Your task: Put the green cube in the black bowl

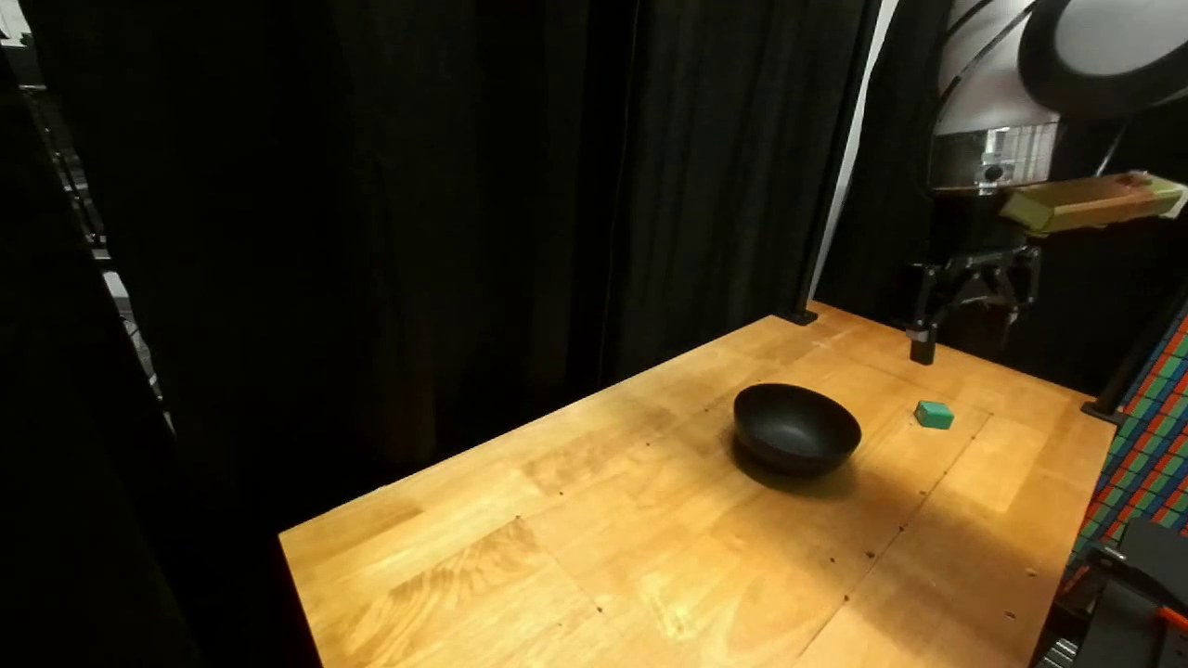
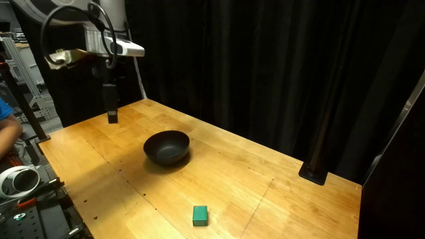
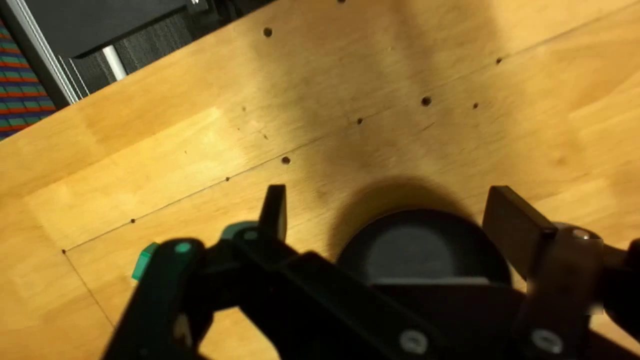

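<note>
Fingers (image 3: 515,225) downward and wide apart, above the table (image 1: 668,520)

Texts, labels, brands, numbers, signs: none legible in any view. Pale mark (image 3: 196,2), on black fitting (image 3: 206,12) beyond the edge of the table (image 3: 150,125), wrist view: cut off, unreadable. Round green-and-white spot (image 2: 19,216), on black perforated plate (image 2: 31,219), in an exterior view: too small to read.

Wrist view: cube (image 3: 143,262), bowl (image 3: 412,250) partly hidden
</note>
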`<action>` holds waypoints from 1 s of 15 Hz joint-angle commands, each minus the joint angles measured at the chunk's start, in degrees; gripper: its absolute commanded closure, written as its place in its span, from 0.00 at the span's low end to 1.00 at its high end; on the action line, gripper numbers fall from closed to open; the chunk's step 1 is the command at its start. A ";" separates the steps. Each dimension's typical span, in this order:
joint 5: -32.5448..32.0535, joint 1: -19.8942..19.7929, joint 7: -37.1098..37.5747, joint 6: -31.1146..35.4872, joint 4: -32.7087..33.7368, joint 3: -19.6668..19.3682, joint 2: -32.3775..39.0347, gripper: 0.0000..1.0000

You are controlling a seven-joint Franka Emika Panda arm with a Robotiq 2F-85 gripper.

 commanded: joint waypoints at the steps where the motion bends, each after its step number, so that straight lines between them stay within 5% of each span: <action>1: -3.48 -3.59 5.88 9.86 3.42 -4.14 10.03 0.00; 8: -11.95 -3.65 23.69 26.66 9.43 -15.50 27.48 0.00; 12: -13.54 -0.75 34.10 27.34 13.23 -21.54 34.65 0.00; 15: -11.11 -0.50 35.21 24.78 15.35 -22.59 37.61 0.00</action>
